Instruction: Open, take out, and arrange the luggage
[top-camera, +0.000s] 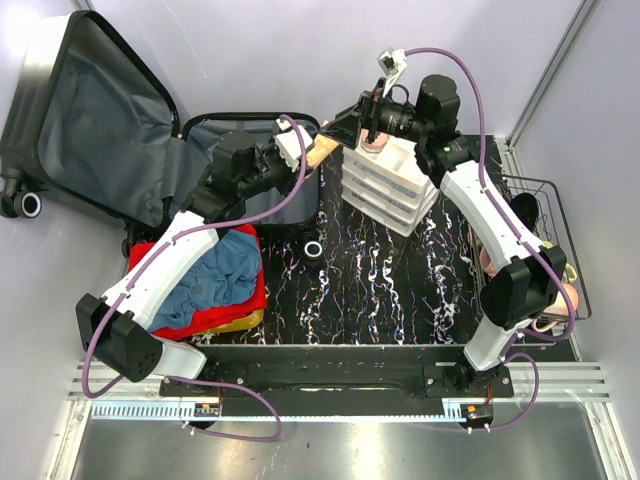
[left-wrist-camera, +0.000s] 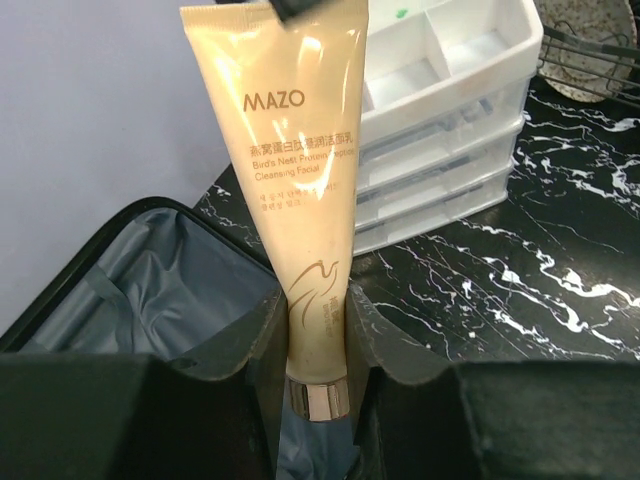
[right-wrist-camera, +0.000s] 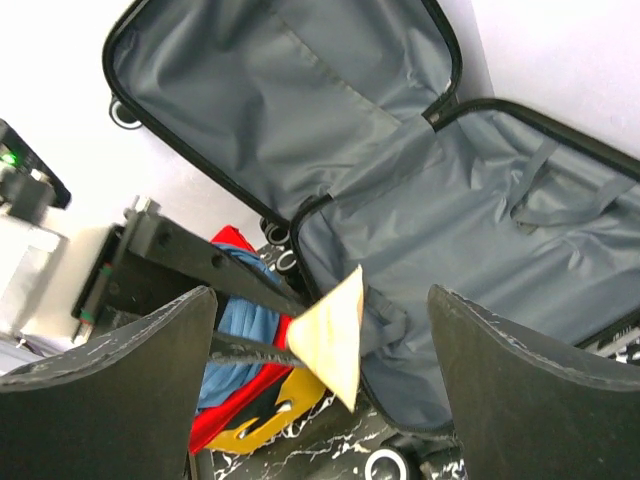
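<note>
— Left jaws are clamped on the tube (left-wrist-camera: 300, 230) low down, by its metal collar. My right jaws stand wide apart, with the tube's crimped end between them.
— A handover, then?
— I judge so. The right should pinch the flat seam squarely before the left lets go, because the tube looks soft and slick.
— What's around?
— Clothes bin (top-camera: 215, 290) by my left arm, a small wheel of the luggage (top-camera: 370, 290), and the organizer (top-camera: 385, 185) beneath my right wrist, crowding it. The luggage (top-camera: 100, 110) lies open at far left, lid leaning back.
</note>
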